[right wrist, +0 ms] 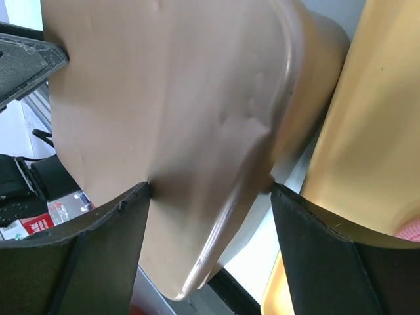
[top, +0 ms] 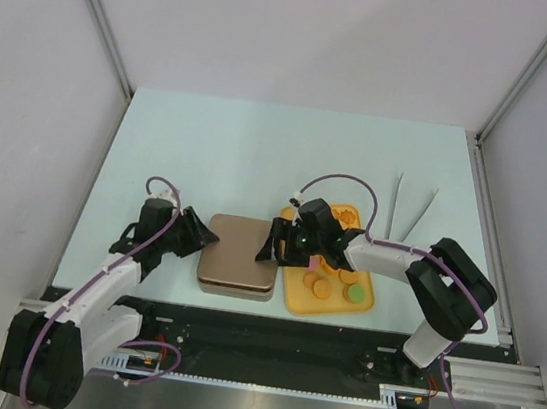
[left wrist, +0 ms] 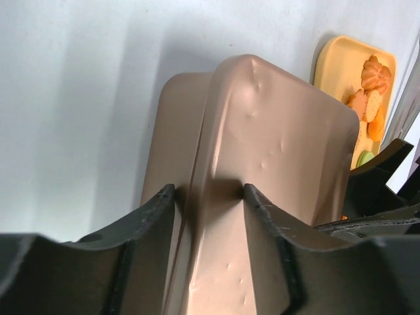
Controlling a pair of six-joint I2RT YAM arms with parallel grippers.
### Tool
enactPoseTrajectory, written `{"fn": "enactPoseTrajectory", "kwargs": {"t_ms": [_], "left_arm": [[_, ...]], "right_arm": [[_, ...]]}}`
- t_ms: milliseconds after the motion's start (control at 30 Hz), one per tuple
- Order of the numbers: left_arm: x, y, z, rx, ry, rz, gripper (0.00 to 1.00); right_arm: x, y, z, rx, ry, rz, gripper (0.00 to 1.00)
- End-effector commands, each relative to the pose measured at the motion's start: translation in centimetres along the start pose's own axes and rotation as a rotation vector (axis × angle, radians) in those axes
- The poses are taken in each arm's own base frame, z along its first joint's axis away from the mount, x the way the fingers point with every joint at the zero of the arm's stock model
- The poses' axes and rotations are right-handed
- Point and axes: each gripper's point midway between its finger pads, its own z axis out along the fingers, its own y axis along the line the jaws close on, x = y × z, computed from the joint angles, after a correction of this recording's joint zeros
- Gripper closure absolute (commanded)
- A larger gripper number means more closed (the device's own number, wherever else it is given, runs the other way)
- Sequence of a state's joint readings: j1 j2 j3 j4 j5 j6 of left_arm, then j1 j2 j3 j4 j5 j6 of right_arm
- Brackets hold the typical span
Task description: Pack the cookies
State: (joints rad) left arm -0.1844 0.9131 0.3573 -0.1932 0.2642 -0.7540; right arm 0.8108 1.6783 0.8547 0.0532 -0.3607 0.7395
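The brown tin (top: pixel 238 255) sits at mid-table with its lid (left wrist: pixel 275 131) on, slightly askew. My left gripper (top: pixel 206 239) straddles the tin's left edge, one finger (left wrist: pixel 262 216) on the lid top and the other against the side. My right gripper (top: pixel 270 249) grips the right edge (right wrist: pixel 216 164), with both tips touching the tin. The cookies (top: pixel 323 288), mostly orange with a green one (top: pixel 353 293), lie on a yellow tray (top: pixel 293 288) just right of the tin. They also show at the top right of the left wrist view (left wrist: pixel 374 72).
The yellow tray (right wrist: pixel 374 131) stands close beside the right gripper's outer finger. A pair of pale tweezers (top: pixel 399 206) lies on the table behind the tray. White walls enclose the table on three sides.
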Motion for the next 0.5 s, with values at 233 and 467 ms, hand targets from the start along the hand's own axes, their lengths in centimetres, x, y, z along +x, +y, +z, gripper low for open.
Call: {"fn": "enactPoseTrajectory", "kwargs": {"t_ms": [233, 467], "left_arm": [[4.5, 0.1, -0.2, 0.022, 0.154, -0.039, 0.31], [5.2, 0.5, -0.2, 0.024, 0.150, -0.057, 0.38]], "right_arm": [[3.5, 0.1, 1.0, 0.049, 0.061, -0.094, 0.22], [4.0, -0.1, 1.1, 0.061, 0.063, -0.094, 0.30]]}}
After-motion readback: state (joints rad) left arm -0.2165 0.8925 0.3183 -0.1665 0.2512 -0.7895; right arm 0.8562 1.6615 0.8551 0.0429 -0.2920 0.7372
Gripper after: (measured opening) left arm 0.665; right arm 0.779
